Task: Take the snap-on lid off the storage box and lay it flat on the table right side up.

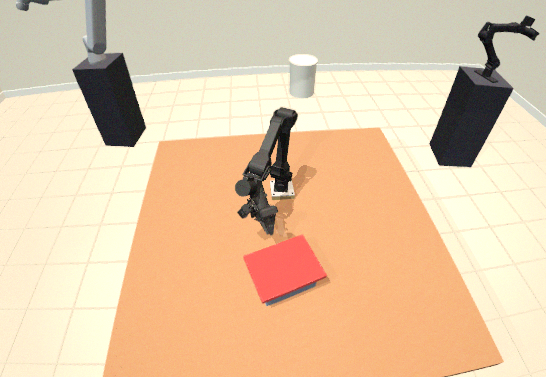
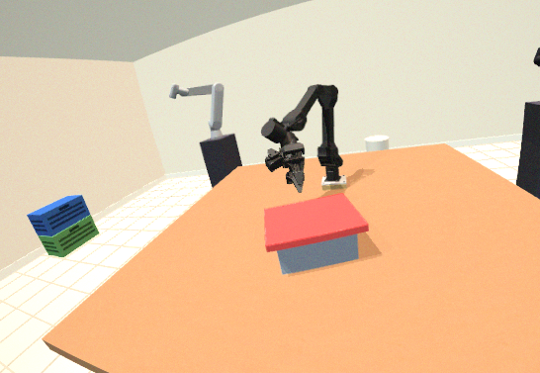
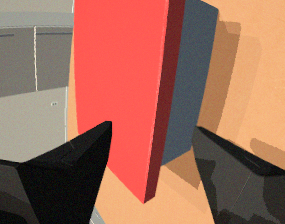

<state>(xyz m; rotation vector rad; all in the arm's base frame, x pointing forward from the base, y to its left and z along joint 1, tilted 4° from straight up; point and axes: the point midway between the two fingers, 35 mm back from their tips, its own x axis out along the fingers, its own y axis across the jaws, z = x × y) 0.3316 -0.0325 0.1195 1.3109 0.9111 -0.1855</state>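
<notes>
The red lid (image 1: 285, 268) (image 2: 314, 221) (image 3: 120, 75) lies flat on top of the blue storage box (image 1: 291, 294) (image 2: 318, 254) (image 3: 190, 95) and overhangs its sides. The box stands on the orange table. My gripper (image 1: 270, 232) (image 2: 299, 190) (image 3: 153, 130) is open and empty, tilted down, behind the lid's far edge on the arm's side and a little above the table. In the wrist view the lid's near corner shows between the two fingertips, farther off, and no finger seems to touch it. The box's far inside and most of its walls are hidden under the lid.
The arm's white base plate (image 1: 283, 194) (image 2: 334, 183) stands on the orange table (image 1: 380, 267) (image 2: 420, 289) behind the box. Off the table are two pedestals (image 1: 112, 102) (image 1: 467, 117) with other arms, a white bin (image 1: 302, 78), and blue and green crates (image 2: 61, 215) (image 2: 71, 236).
</notes>
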